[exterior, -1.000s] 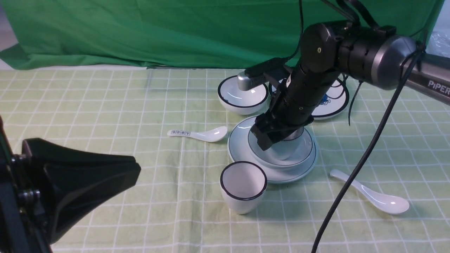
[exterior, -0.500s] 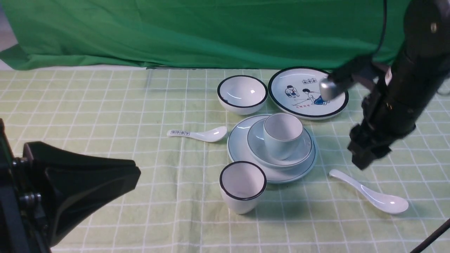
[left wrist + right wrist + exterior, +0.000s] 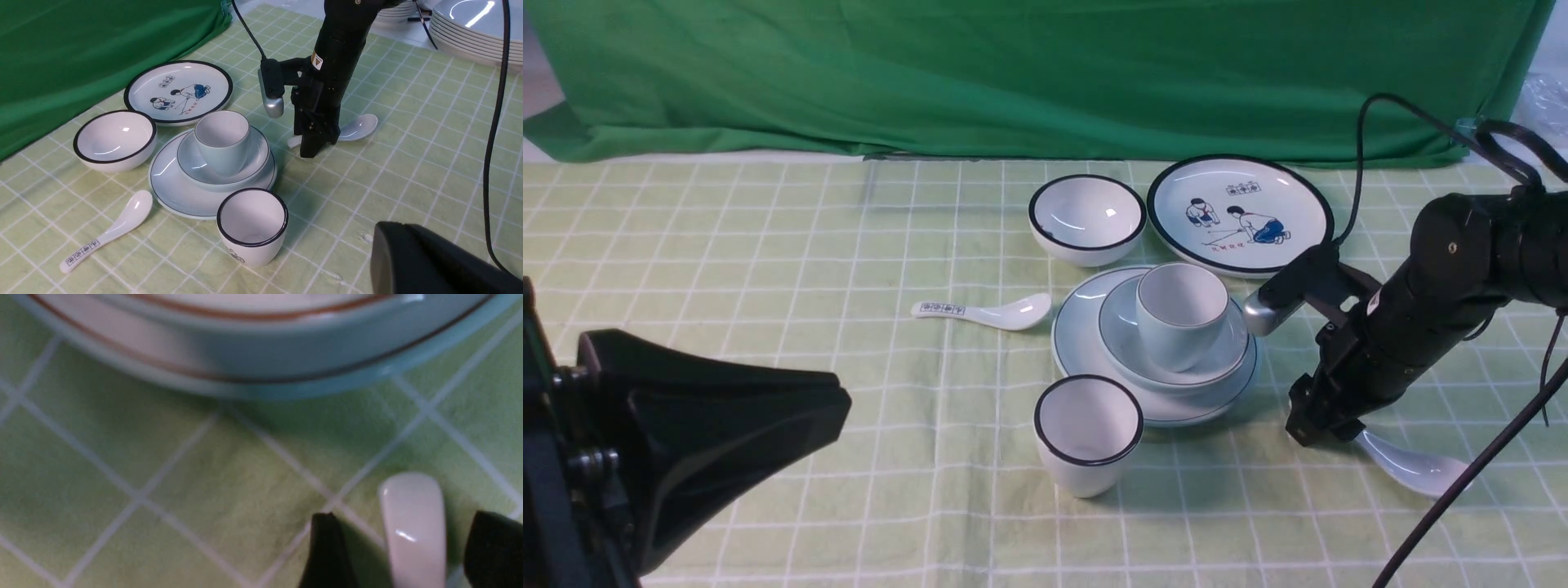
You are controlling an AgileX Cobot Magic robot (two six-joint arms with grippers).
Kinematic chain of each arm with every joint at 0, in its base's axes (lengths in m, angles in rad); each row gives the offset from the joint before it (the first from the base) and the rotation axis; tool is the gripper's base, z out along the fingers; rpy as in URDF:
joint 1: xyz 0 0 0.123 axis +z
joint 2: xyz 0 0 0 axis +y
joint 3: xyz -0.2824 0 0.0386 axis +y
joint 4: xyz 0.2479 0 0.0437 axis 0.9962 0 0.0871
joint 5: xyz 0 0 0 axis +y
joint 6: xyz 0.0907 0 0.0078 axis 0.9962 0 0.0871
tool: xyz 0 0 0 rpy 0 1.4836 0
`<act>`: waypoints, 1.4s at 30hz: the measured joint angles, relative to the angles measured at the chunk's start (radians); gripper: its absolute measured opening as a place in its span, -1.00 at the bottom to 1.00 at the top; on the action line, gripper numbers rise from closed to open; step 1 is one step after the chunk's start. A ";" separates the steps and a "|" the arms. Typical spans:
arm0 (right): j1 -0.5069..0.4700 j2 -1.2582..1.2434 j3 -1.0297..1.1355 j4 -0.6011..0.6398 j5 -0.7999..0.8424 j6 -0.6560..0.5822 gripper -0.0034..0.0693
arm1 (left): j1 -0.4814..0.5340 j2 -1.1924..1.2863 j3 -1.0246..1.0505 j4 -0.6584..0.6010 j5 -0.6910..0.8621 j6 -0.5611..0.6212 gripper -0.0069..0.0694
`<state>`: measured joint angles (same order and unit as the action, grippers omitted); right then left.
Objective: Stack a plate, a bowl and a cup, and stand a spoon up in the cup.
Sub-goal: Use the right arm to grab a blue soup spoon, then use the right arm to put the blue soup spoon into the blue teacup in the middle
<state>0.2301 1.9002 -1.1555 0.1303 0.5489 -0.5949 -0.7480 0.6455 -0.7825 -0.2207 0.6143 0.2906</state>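
Note:
The pale plate [image 3: 1078, 359] lies mid-table with the shallow bowl [image 3: 1233, 343] on it and the thin-rimmed cup [image 3: 1180, 318] upright in the bowl. To the right of the stack the plain white spoon [image 3: 1413, 472] lies on the cloth. My right gripper [image 3: 1311, 429] is down at the spoon's handle end. In the right wrist view the handle [image 3: 414, 526] runs between the two black fingers of the right gripper [image 3: 402, 517], open, with a gap on each side. My left gripper [image 3: 833, 400] hangs shut and empty at the near left.
A black-rimmed cup [image 3: 1086, 433] stands just in front of the stack. Behind it are a black-rimmed bowl [image 3: 1086, 216] and a picture plate [image 3: 1240, 212]. A spoon with a printed handle [image 3: 988, 312] lies left of the stack. Stacked plates [image 3: 470, 24] sit beyond the cloth.
My right arm left the cup in the bowl, swung right and came down onto the plain spoon's handle. The left arm has not moved.

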 joint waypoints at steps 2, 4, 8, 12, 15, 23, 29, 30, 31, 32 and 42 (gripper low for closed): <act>-0.006 0.007 -0.006 0.013 0.004 0.000 0.38 | 0.000 0.000 0.000 0.000 0.004 0.000 -0.82; -0.008 0.009 -0.007 0.018 0.010 0.000 0.35 | 0.000 0.000 0.000 0.000 0.006 0.000 -0.82; -0.008 0.009 -0.009 0.016 0.022 0.000 0.09 | 0.000 0.000 0.000 -0.001 0.006 0.000 -0.82; -0.008 0.009 -0.029 0.004 0.080 0.019 -0.44 | 0.000 0.000 0.000 -0.003 0.006 0.000 -0.82; -0.008 -0.011 -0.050 0.000 0.171 0.075 -0.42 | 0.000 0.000 0.000 -0.003 0.006 0.000 -0.82; 0.077 -0.329 -0.035 0.139 0.036 0.190 -0.42 | 0.000 0.000 0.000 -0.003 0.006 0.001 -0.82; 0.283 -0.474 0.278 0.266 -0.880 0.248 -0.42 | 0.000 0.000 0.000 -0.003 0.006 0.001 -0.82; 0.306 -0.465 0.306 0.266 -0.965 0.269 -0.42 | 0.000 0.000 0.000 -0.003 0.006 0.001 -0.82; 0.321 -0.443 0.336 0.257 -1.070 0.301 -0.42 | 0.000 0.000 0.000 -0.003 0.006 0.001 -0.82; 0.331 -0.420 0.350 0.242 -1.140 0.330 -0.42 | 0.000 0.000 0.000 -0.003 0.006 0.001 -0.82; 0.337 -0.203 0.360 0.121 -1.480 0.461 -0.42 | 0.000 0.000 0.000 -0.004 0.006 0.001 -0.82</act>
<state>0.5674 1.6970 -0.7959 0.2511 -0.9309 -0.1339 -0.7480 0.6455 -0.7825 -0.2251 0.6206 0.2917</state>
